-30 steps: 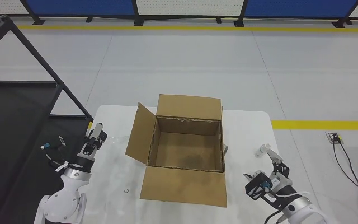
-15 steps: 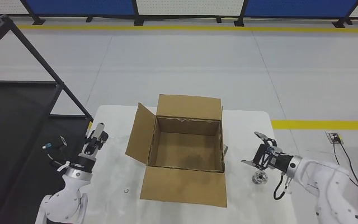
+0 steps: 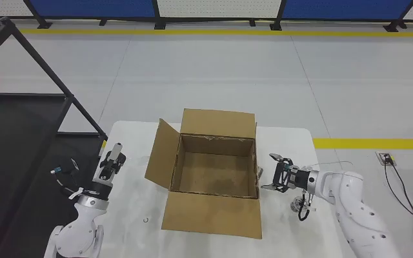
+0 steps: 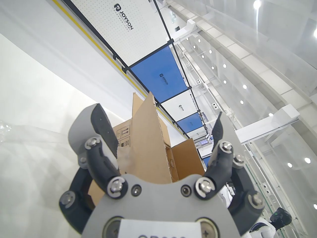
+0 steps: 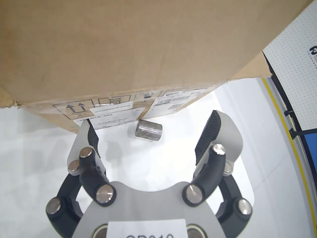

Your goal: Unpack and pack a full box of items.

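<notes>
The box stands open on the worktop, flaps out, and its inside looks bare, so unpacking seems done or nearly so. A metal cylinder lies outside it, just ahead of the right claw, between the fingertips and the box's side wall. That claw is spread and holds nothing. The left claw is also spread and empty, with the box beyond it, apart. Packing appears barely begun. The cylinder is not yet gripped and nothing is back inside.
</notes>
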Available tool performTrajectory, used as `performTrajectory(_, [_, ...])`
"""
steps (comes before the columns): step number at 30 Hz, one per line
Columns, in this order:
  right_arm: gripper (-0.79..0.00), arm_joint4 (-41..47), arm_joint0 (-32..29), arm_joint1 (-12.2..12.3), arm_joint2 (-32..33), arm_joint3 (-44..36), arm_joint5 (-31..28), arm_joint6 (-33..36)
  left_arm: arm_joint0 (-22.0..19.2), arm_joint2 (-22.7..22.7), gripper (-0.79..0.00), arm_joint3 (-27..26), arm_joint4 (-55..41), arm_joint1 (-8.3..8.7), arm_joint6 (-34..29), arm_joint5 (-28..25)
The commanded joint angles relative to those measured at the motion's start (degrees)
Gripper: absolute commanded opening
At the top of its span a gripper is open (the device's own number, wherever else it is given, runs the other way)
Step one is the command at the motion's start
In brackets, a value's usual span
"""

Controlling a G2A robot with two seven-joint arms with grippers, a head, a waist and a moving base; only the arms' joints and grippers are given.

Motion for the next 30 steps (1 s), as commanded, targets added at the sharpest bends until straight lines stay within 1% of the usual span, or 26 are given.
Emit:
performTrajectory(1, [0.0,-0.6,1.1,-0.1,-1.6,1.3,0.5,-0.7,0.2,0.0,0.0,0.0,0.1,0.03,0.3,0.0])
performTrajectory(5, [0.0,-1.3,3.1,-0.4,-4.4,3.4,1.8,-1.3,0.6,0.0,0.0,-0.2,0.0,0.09,0.7,0.0])
performTrajectory(8, [0.0,-1.6,3.2,0.1,-4.1,2.7,2.7,-1.5,0.7,0.1,0.0,-0.3,0.1,0.13,1.0,0.0])
performTrajectory(11, [0.0,-2.8,1.3,1.1,-2.0,-0.7,2.3,-1.3,0.5,0.3,0.0,-0.2,0.1,0.2,0.7,-0.1])
performTrajectory(13, [0.0,-3.4,-0.9,2.1,1.0,-3.4,2.2,-0.7,0.2,0.5,0.0,0.0,-0.1,0.25,0.4,-0.4])
performTrajectory(16, [0.0,-3.6,-5.6,3.5,5.5,-9.0,1.6,0.1,-0.2,0.7,0.0,0.4,-0.4,0.34,-0.2,-1.1])
performTrajectory(18, [0.0,-3.7,-9.3,4.2,8.6,-13.2,2.2,2.9,-0.5,0.8,0.0,0.6,-0.4,0.4,-0.6,-1.6])
performTrajectory(19, [0.0,-3.8,-9.9,4.2,9.1,-14.1,2.4,3.7,-0.5,0.8,0.0,0.6,-0.3,0.45,-0.9,-1.7])
performTrajectory(30, [0.0,-3.8,-9.9,4.2,9.1,-14.1,2.4,3.7,-0.5,0.8,0.0,0.7,-0.1,0.47,-0.9,-1.7])
